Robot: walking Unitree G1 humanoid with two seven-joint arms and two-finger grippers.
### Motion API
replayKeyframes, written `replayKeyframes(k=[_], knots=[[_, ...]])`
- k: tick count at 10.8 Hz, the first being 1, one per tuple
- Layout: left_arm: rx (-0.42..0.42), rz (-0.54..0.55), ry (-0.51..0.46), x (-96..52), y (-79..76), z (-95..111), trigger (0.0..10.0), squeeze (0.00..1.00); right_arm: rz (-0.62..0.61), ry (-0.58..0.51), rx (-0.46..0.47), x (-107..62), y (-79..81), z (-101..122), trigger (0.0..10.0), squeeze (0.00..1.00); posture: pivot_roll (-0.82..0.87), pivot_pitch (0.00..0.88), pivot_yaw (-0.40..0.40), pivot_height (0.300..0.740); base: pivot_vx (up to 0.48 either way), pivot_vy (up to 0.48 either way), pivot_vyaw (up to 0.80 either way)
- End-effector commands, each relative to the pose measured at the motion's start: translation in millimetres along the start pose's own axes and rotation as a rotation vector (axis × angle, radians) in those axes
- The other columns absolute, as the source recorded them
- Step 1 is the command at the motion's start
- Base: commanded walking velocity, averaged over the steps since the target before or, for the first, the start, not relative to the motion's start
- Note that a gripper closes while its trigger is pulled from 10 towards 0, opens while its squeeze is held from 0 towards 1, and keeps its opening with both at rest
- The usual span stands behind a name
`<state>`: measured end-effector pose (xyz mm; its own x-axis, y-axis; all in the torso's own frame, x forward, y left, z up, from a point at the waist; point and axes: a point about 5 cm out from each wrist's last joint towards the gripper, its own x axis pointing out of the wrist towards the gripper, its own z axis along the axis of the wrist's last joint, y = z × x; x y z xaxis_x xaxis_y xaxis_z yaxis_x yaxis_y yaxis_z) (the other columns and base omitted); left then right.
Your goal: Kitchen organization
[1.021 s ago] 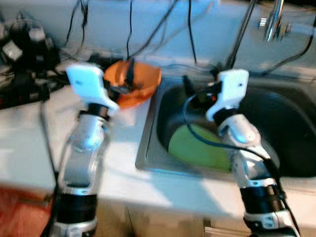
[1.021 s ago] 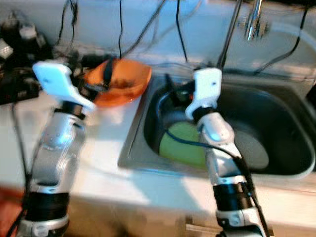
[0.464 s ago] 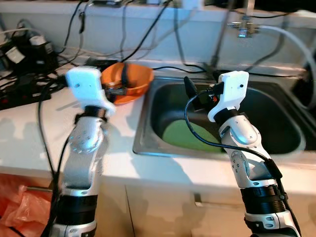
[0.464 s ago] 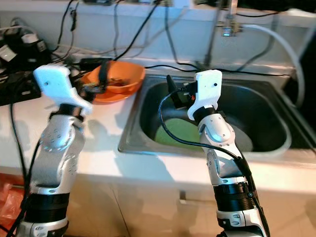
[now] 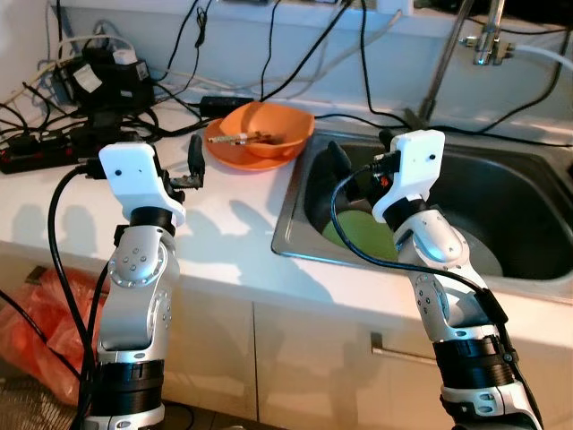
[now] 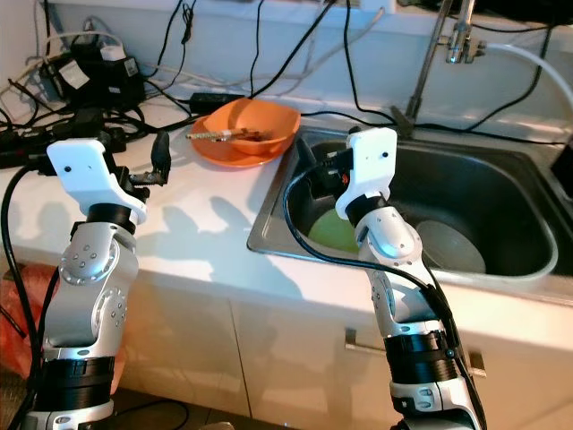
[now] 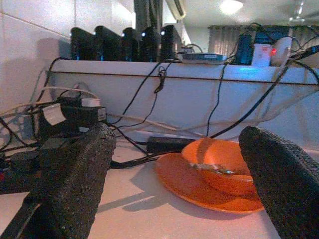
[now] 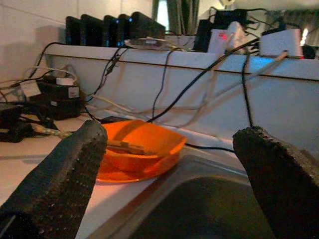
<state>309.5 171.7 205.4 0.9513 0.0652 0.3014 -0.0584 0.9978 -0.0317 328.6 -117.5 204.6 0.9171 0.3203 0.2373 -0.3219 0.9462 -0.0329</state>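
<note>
An orange bowl holding a utensil stands on the white counter, just left of the steel sink. In the left wrist view it rests on an orange plate. A green plate and a pale plate lie in the sink basin. My left gripper hovers above the counter, left of the bowl, open and holding nothing. My right gripper hangs over the sink's left end, open and holding nothing. Both wrist views look between wide-apart fingers toward the bowl.
Black cables, a power strip and chargers crowd the counter's back left. A tap rises behind the sink. White cabinet fronts run below the counter. An orange bag lies on the floor at the left.
The camera has pulled back and the picture has sharpened, so the whole scene has shifted. My left gripper, earlier against the bowl's rim, now stands apart to its left.
</note>
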Motion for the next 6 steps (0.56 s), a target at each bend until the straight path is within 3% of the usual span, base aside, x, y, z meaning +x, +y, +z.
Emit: replayKeyframes(k=[1, 4, 6], knots=[[-0.007, -0.009, 0.001, 3.8, -4.7, 2.1, 10.0, 0.0, -0.014, 0.014, -0.002, -0.3, -5.2, -0.4, 10.0, 0.0, 0.12, 0.006, 0.015, 0.74, 0.0, 0.0, 0.0], [-0.011, 0.0, 0.014, 3.7, -3.1, 0.2, 10.0, 0.0, -0.022, 0.022, 0.011, -0.2, -5.9, -2.3, 10.0, 0.0, 0.12, 0.006, 0.017, 0.74, 0.0, 0.0, 0.0], [-0.029, -0.003, 0.041, 4.2, -3.8, -3.7, 10.0, 0.0, -0.03, 0.029, 0.023, 0.1, -6.9, -3.3, 10.0, 0.0, 0.12, 0.004, 0.018, 0.74, 0.0, 0.0, -0.8]])
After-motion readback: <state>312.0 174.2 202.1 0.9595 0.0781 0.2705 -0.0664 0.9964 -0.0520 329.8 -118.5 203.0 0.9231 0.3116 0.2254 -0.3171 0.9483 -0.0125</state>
